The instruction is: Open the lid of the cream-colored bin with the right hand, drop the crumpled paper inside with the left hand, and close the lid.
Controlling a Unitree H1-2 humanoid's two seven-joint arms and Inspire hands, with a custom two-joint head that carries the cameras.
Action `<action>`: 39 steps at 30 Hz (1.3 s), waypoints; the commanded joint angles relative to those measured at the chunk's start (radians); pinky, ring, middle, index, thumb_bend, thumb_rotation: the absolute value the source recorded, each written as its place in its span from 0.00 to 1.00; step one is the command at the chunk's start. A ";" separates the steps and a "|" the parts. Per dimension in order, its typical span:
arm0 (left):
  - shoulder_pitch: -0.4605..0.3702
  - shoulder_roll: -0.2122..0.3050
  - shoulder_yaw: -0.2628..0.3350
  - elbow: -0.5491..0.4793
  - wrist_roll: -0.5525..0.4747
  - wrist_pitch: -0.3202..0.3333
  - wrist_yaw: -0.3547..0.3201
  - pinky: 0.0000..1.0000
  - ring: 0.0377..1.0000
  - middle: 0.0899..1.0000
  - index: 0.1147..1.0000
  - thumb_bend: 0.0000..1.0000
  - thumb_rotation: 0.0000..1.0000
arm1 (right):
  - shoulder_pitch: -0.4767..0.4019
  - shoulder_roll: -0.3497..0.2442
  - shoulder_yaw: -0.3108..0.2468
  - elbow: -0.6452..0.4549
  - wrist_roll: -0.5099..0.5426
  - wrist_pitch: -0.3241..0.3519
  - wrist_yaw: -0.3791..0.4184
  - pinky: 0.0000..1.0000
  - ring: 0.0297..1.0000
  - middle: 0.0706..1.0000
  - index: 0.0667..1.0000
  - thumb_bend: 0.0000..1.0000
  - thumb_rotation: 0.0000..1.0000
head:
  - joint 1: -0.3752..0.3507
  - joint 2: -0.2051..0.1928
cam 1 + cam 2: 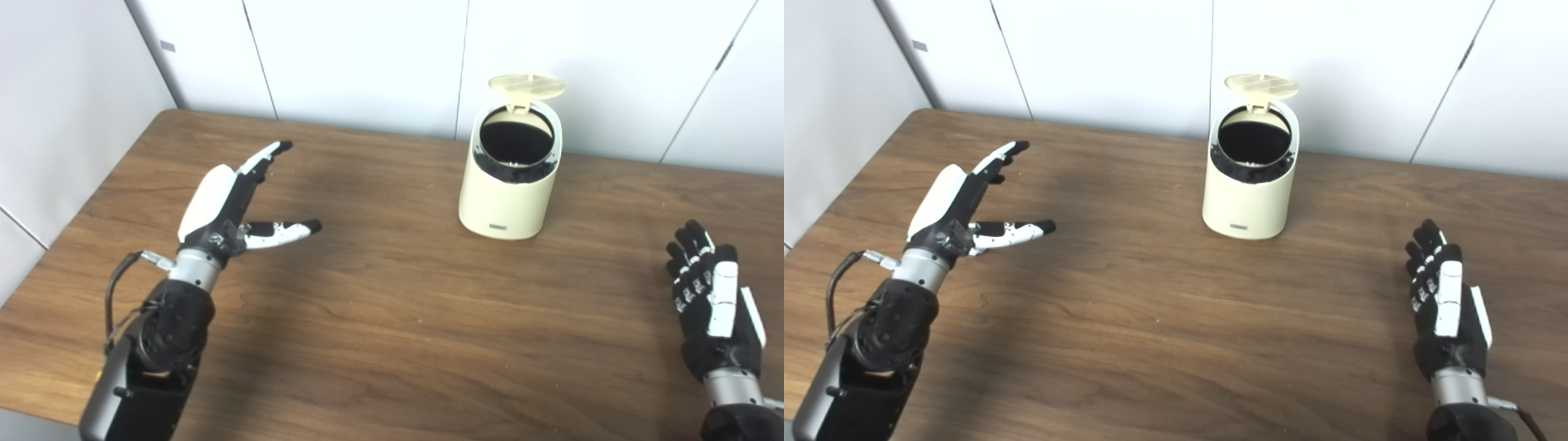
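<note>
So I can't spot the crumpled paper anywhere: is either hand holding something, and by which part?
Nothing is held. The left hand and right hand are both open and empty, apart from the bin.

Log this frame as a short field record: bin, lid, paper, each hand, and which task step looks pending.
bin: cream-colored bin upright on the wooden table, toward the far edge
lid: lid raised, hinged at the back, dark opening exposed
paper: no crumpled paper visible on the table or in either hand; the bin's inside is too dark to tell
left hand: left hand open, empty, left of the bin, apart from it
right hand: right hand open, empty, near the table's right side
pending: closing the lid
</note>
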 commanded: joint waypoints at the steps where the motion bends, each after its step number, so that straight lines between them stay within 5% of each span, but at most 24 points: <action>1: -0.017 0.060 0.004 -0.020 0.068 0.001 -0.007 0.76 0.88 0.90 0.91 0.88 0.27 | -0.030 0.012 -0.009 -0.022 0.028 -0.025 -0.002 1.00 0.97 0.97 0.97 0.46 0.99 | 0.002 0.005; 7: 0.003 0.131 0.014 0.006 0.150 0.006 -0.048 0.73 0.86 0.88 0.89 0.87 0.28 | -0.035 0.016 -0.003 -0.024 0.017 -0.022 -0.008 1.00 0.97 0.97 0.97 0.47 1.00 | -0.006 0.007; 24: 0.023 0.215 0.021 0.034 0.239 0.091 -0.182 0.72 0.85 0.86 0.85 0.93 0.12 | -0.038 0.011 -0.019 -0.018 0.057 -0.025 0.002 1.00 0.97 0.98 0.97 0.47 1.00 | 0.008 -0.009; 39: -0.035 0.205 0.017 0.137 0.215 0.065 -0.190 0.67 0.79 0.81 0.81 0.89 0.06 | -0.037 0.021 -0.012 -0.024 0.059 -0.016 -0.005 1.00 0.97 0.97 0.99 0.45 0.99 | 0.001 -0.010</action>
